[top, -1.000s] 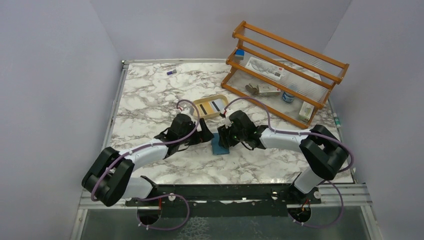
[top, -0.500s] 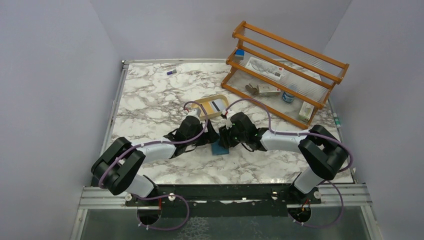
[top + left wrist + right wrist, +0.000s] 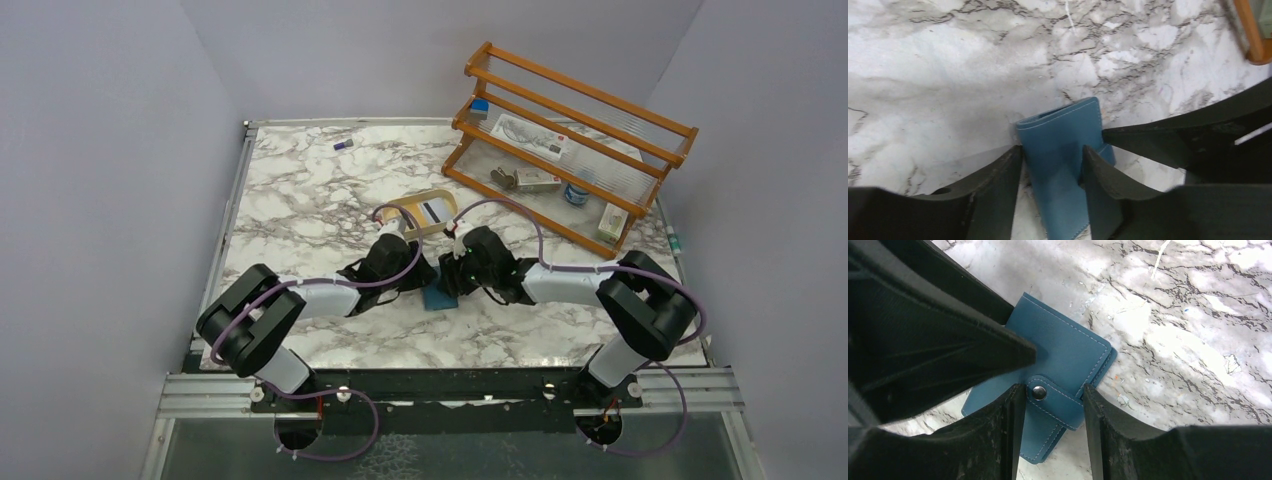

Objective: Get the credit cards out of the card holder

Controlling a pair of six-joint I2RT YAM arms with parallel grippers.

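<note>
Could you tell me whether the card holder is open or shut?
Shut: the card holder lies folded, its snap tab fastened over the edge.

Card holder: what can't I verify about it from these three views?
- Contents: the card holder is closed, with its snap tab across the cover, so what it holds is hidden in every view.
- Grip: the left gripper and right gripper straddle it, but actual contact cannot be confirmed.
- Near end: cut off by the bottom edge of the left wrist view.
- Top view: both grippers cover most of it.
</note>
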